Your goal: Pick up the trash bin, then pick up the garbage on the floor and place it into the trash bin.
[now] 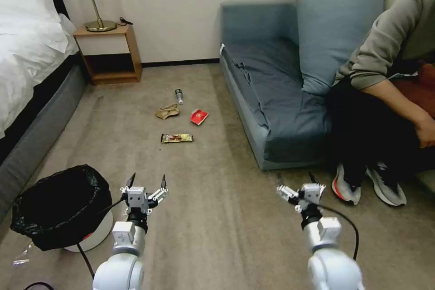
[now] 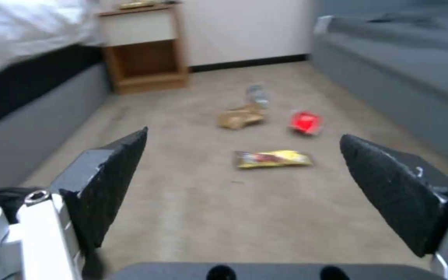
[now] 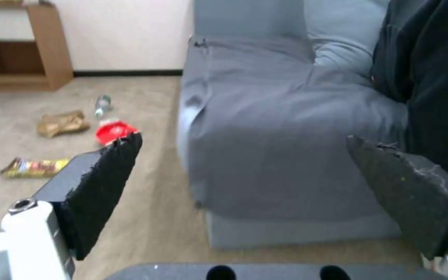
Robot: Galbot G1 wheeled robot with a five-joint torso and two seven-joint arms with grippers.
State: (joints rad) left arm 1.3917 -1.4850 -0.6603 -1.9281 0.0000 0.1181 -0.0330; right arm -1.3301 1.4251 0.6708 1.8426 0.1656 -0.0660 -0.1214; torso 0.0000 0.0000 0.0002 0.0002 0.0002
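Litter lies mid-carpet: snack wrapper point(image 1: 176, 138) stretched crosswise, bottle point(image 1: 180, 96) pointing toward the far wall. Trash bin point(image 1: 90, 238) stands upright beside the left gripper point(image 1: 147, 180); right gripper point(image 1: 297, 177) likewise held level, forward, both wide open, empty.

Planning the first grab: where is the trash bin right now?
In the head view the trash bin stands on the carpet at the robot's near left, just left of the open left gripper, beside the bed base.
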